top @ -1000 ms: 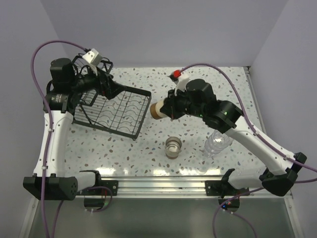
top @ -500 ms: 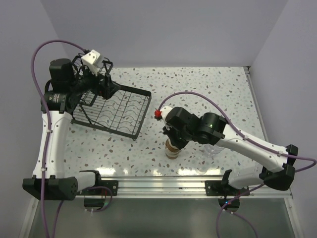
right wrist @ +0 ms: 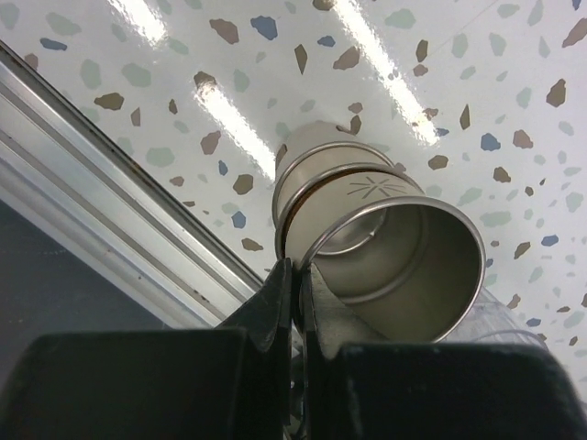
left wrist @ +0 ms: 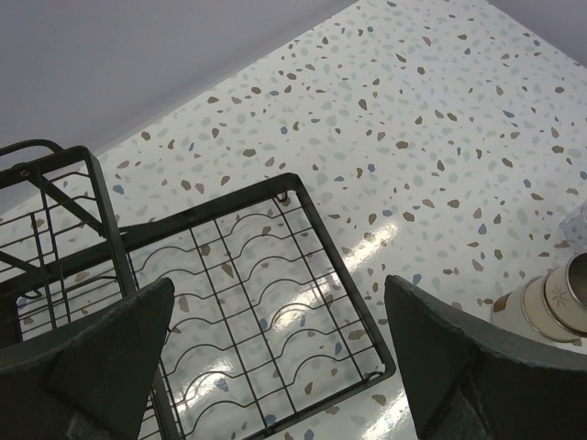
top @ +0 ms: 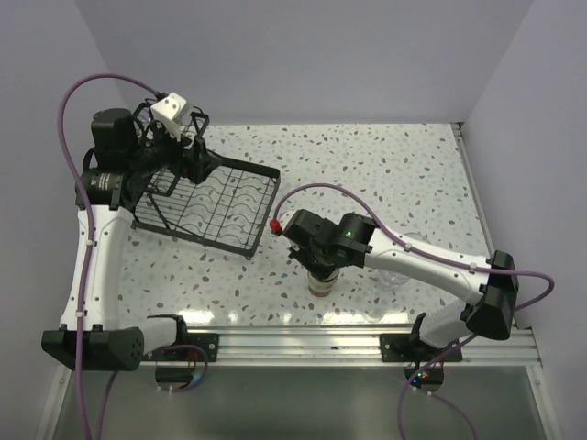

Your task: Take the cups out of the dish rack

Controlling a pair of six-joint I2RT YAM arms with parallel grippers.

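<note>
Three cream cups (top: 322, 280): upper cup (right wrist: 404, 257) sits nested in a stack of two, which stands on the table (right wrist: 440, 55) close to the front rail (right wrist: 101, 174).
Right pincer (right wrist: 295, 275): pressed together, pinching the upper cup's near rim; cup mouth just beyond the tips, lower cups directly past it.
Step in hand: setting an unloaded cup down by stacking, as I read it.
Next move: spread the jaws, then lift straight off so the stack isn't tipped.
Left pincer (left wrist: 275, 325): spread wide, holding nothing, above the dish rack (left wrist: 303, 197); the flat grid under it shows no cups.
Basket tier (left wrist: 64, 183): mostly out of view, contents unclear.
</note>
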